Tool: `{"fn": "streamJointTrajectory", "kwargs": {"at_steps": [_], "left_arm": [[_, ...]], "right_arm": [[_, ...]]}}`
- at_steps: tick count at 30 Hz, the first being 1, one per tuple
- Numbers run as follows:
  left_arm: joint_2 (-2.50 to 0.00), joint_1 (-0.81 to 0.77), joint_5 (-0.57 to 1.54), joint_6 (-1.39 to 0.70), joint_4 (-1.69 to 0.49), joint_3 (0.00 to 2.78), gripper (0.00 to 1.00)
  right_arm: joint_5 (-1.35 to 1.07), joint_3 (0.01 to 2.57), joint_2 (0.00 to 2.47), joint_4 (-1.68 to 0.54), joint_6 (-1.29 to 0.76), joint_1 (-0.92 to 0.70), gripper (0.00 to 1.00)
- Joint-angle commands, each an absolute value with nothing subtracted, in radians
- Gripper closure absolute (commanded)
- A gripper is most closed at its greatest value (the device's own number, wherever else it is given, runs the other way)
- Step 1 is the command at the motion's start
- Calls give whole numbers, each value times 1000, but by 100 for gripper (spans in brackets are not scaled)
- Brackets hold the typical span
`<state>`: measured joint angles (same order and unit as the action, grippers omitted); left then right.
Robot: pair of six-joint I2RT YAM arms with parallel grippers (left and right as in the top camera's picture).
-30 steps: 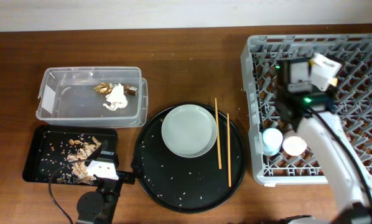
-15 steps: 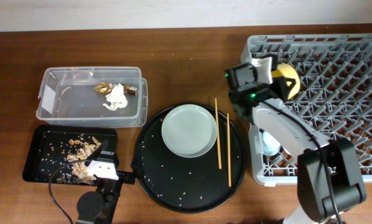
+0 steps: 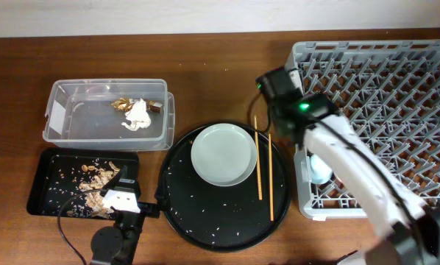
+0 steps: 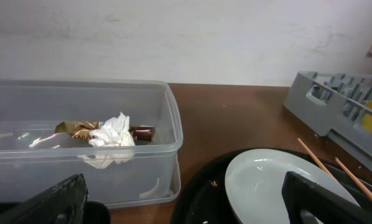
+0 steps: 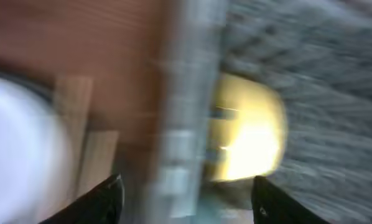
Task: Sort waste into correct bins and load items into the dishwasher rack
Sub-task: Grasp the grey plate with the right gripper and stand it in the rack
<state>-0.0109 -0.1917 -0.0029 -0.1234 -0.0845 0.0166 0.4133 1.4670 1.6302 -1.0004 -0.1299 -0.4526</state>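
My right gripper (image 5: 186, 205) is open, its two dark fingers wide apart with nothing between them. The right wrist view is blurred by motion. Beyond the fingers it shows the yellow bowl (image 5: 248, 127) behind the wall of the dishwasher rack (image 5: 189, 93). In the overhead view the right arm (image 3: 308, 110) reaches over the left edge of the rack (image 3: 426, 110) and hides the bowl. The grey-green plate (image 3: 223, 154) and two chopsticks (image 3: 258, 158) lie on the round black tray (image 3: 205, 221). My left gripper (image 4: 186, 205) is open and empty, raised beside the black tray bin (image 3: 40, 184).
The clear tub (image 3: 58, 110) holds the white napkin (image 3: 137, 114) and the gold wrapper (image 3: 121, 104). Brown scraps (image 3: 91, 177) lie in the black bin. A blue cup (image 3: 321, 168) stands in the rack's near left corner, partly under the right arm.
The right arm swung left from over the rack to its left edge. Its jaws, which held the yellow bowl earlier, are now apart. The left arm stayed still.
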Motion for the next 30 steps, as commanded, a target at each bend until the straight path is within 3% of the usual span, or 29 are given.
{"fn": "streamJointTrajectory", "kwargs": {"at_steps": [1, 6, 11, 16, 18, 21, 27, 30], "left_arm": [[-5, -196, 8, -111, -82, 9, 1], [-5, -196, 8, -111, -82, 9, 1], [-5, -196, 8, -111, -82, 9, 1], [-5, -196, 8, -111, -82, 9, 1], [-5, -196, 8, -111, -82, 9, 1], [-5, -196, 8, -111, -82, 9, 1], [-5, -196, 8, -111, -82, 9, 1], [-5, -196, 8, -111, -82, 9, 1]], "right_arm": [[-277, 1481, 1612, -1024, -208, -466, 37], [-280, 1207, 1636, -955, -587, -537, 38], [-277, 977, 1639, -710, -810, -538, 44], [-299, 916, 1693, -546, -942, -559, 49], [-303, 916, 1722, -529, -990, -579, 57], [-307, 916, 1736, -530, -1004, -581, 94], [-272, 959, 1606, -538, -886, -580, 96], [-28, 1031, 1425, -642, -728, -580, 96]]}}
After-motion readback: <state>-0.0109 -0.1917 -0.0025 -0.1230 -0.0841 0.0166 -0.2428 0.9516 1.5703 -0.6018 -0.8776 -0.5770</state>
